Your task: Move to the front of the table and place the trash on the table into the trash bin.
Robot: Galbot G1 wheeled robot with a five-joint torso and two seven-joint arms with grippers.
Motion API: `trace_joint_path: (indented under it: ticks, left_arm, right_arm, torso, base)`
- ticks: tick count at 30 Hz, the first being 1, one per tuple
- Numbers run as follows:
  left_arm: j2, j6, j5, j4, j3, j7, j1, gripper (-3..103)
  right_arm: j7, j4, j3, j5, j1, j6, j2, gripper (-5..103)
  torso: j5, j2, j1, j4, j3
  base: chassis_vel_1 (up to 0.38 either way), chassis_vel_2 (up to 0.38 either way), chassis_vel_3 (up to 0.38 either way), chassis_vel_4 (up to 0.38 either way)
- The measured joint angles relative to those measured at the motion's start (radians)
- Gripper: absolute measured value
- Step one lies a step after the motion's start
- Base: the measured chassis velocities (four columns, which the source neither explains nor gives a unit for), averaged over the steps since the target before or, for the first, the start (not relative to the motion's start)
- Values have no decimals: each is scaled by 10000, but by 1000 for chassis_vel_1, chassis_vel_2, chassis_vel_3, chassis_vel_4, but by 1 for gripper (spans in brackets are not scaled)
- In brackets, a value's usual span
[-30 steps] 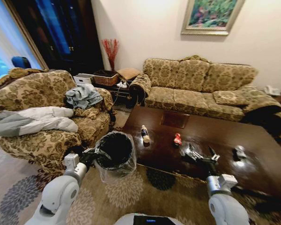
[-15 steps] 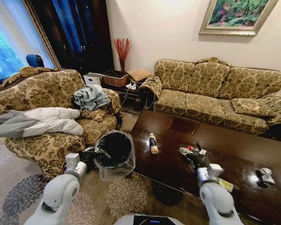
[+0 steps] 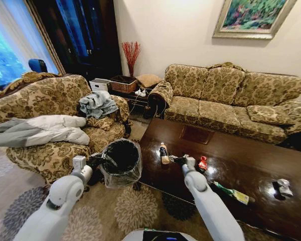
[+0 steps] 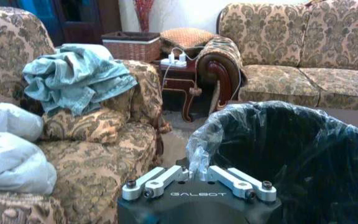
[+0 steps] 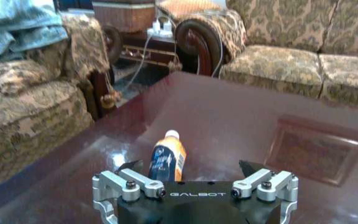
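Note:
On the dark brown table, a small white-capped bottle lies near the left end. My right gripper is open just to the right of it. In the right wrist view the bottle sits between the spread fingers of that gripper, closer to one fingertip. A red can, a green bottle and a silvery can lie further right. The black trash bin stands off the table's left end. My left gripper is shut on its plastic bag at the rim.
A patterned armchair with clothes piled on it stands left of the bin. A long sofa runs behind the table. A side table with a basket fills the corner. Floral carpet lies in front.
My right arm has swung left across the table, from beside the red can to the small bottle. The left gripper has stayed on the bin's bag. The head view shifted early on.

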Motion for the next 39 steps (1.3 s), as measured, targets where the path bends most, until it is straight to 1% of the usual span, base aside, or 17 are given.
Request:
trace_joint_path:
  ticks: [4, 9, 10, 12, 17, 22, 27, 28, 29, 31, 33, 34, 36, 38, 39]
  left_arm:
    - [206, -7, -147, 291, 40, 26, -305, 4]
    - [446, -11, -331, 504, 89, 53, -427, 4]
    - [446, -11, -331, 504, 89, 53, -427, 4]
    - [501, -14, -349, 570, 139, 72, -489, 4]
    - [563, -14, -386, 613, 214, 116, -568, 4]
    - [585, -15, -427, 626, 235, 126, -592, 4]
    - [585, -15, -471, 627, 234, 127, -582, 4]
    - [573, -16, -479, 627, 232, 128, -571, 4]
    - [552, -16, -480, 627, 232, 128, -567, 4]
    - [537, -16, -480, 627, 232, 128, -566, 4]
    - [472, -16, -477, 608, 232, 119, -572, 4]
    - [472, -16, -477, 608, 232, 119, -572, 4]
    - [418, -14, -477, 567, 228, 104, -615, 4]
    - [407, -13, -477, 558, 226, 100, -627, 4]
    - [394, -9, -479, 540, 220, 89, -646, 4]
  right_arm:
    - [392, -589, -267, 328, 258, -250, 381, 100]
    - [806, -1414, -307, 629, 549, -371, 985, 100]
    - [806, -1414, -307, 629, 549, -371, 985, 100]
    - [1289, -1786, -278, 782, 802, -494, 1240, 100]
    - [1796, -2210, -233, 1125, 1181, -715, 1534, 100]
    - [1808, -2689, -192, 1280, 1438, -703, 1725, 100]
    - [1634, -3338, -19, 1292, 1819, -672, 1975, 100]
    - [1533, -3501, 32, 1297, 1917, -665, 2028, 101]
    - [1472, -3582, 51, 1310, 1966, -664, 2051, 97]
    - [1435, -3631, 59, 1319, 1989, -664, 2061, 97]
    - [1341, -3876, 97, 1326, 2038, -666, 2106, 86]
    - [1341, -3876, 97, 1326, 2038, -666, 2106, 86]
    - [1188, -4078, 135, 1323, 2034, -665, 2102, 75]
    - [1163, -4105, 145, 1320, 2029, -664, 2101, 75]
    - [1131, -4151, 178, 1320, 2011, -662, 2103, 65]
  torso:
    - [0, 0, -6, -4, -2]
    - [1, 1, -10, 0, -4]
    - [1, 1, -10, 0, -4]
    - [1, 0, -9, -1, -4]
    - [1, 0, -8, -2, -4]
    - [1, 0, -9, -1, -6]
    - [3, -1, -8, -2, -5]
    - [3, -2, -8, -2, -5]
    - [3, -3, -7, -1, -5]
    - [2, -3, -8, -1, -5]
    - [3, -3, -8, -1, -5]
    - [3, -3, -8, -1, -5]
    - [3, -2, -9, -1, -6]
    - [3, -3, -9, -1, -6]
    - [3, -3, -8, -4, -6]
  base:
    - [0, 0, 0, 0]
    - [0, 0, 0, 0]
    - [0, 0, 0, 0]
    - [0, 0, 0, 0]
    - [0, 0, 0, 0]
    - [0, 0, 0, 0]
    - [0, 0, 0, 0]
    - [0, 0, 0, 0]
    - [0, 0, 0, 0]
    - [0, 0, 0, 0]
    - [0, 0, 0, 0]
    - [0, 0, 0, 0]
    - [0, 0, 0, 0]
    - [0, 0, 0, 0]
    - [0, 0, 0, 0]
